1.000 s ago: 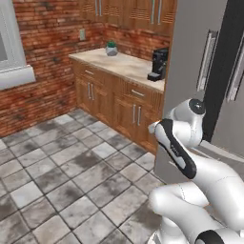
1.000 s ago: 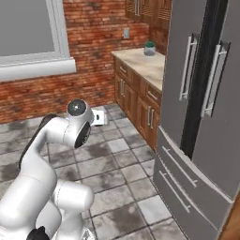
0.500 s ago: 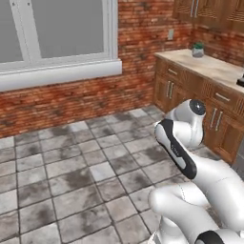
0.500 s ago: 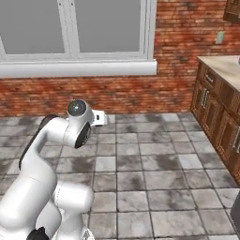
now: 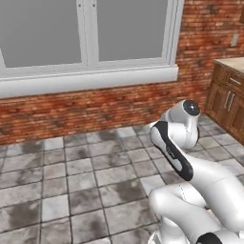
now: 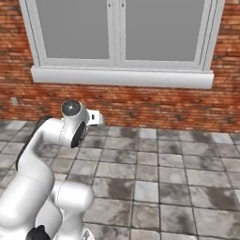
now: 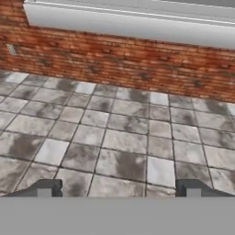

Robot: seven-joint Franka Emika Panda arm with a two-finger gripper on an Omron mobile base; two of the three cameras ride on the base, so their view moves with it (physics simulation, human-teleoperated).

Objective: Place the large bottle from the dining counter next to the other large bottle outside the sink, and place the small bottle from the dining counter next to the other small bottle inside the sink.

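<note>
Bottles sit nowhere among these tiles, brick wall (image 6: 140,105) and window (image 5: 86,33) — probably the base is mid-transit — so the gripper (image 7: 118,188), jaws spread wide and empty, risks arriving misaligned at the dining counter.

We've got a red-brown brick wall (image 5: 95,112) with pale mortar lines, and above it a window (image 6: 119,33) in a white frame with flat grey panes and a white sill. Below us, the floor (image 7: 119,137) is grey stone tiles, mottled with darker smudges and split by dark grout. At the right edge, brown wooden cabinets (image 5: 228,100) under a beige top
</note>
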